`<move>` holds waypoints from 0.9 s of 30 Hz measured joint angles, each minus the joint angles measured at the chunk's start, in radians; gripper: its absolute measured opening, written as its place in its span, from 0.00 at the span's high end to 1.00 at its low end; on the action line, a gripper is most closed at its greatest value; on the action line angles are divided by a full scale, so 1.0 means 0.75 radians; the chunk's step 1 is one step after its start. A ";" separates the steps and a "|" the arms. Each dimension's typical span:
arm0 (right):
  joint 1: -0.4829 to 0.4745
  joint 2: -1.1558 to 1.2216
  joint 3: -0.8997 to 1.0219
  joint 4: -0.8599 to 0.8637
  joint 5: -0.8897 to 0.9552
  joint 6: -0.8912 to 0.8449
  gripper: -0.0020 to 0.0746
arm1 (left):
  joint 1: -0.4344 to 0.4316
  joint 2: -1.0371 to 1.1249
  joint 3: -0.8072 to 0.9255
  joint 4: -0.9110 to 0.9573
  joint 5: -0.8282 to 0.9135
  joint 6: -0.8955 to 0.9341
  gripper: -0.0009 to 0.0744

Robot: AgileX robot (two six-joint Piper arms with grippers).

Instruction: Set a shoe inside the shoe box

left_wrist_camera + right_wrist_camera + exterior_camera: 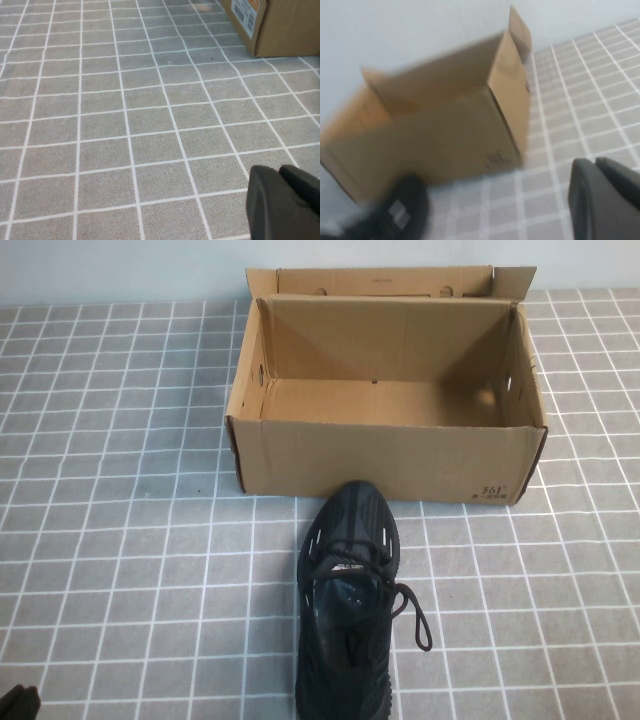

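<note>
The black knit shoe [347, 600] lies on the tiled cloth in front of the shoe box, toe touching or nearly touching the box's front wall and heel at the near edge. The brown cardboard shoe box [385, 455] stands open and empty, flaps up. My left gripper [279, 170] is shut and empty, low over the tiles, with a corner of the box [285, 25] beyond it. My right gripper [595, 161] is shut and empty above the tiles. The right wrist view shows the box [445, 135] and the blurred shoe toe [395, 210].
A grey cloth with white grid lines [120, 540] covers the table. A dark part of the left arm [18, 705] shows at the near left corner. A pale wall rises behind the box.
</note>
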 joint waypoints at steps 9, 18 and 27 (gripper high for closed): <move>0.000 0.000 0.000 0.557 -0.110 0.000 0.99 | 0.000 0.000 0.000 0.000 0.002 0.000 0.99; 0.000 0.223 -0.287 0.478 0.372 0.000 0.99 | 0.000 0.000 0.000 0.000 0.002 0.000 0.99; 0.000 0.912 -0.837 -0.012 0.988 -0.024 0.99 | 0.000 0.000 0.000 0.000 0.002 0.000 0.99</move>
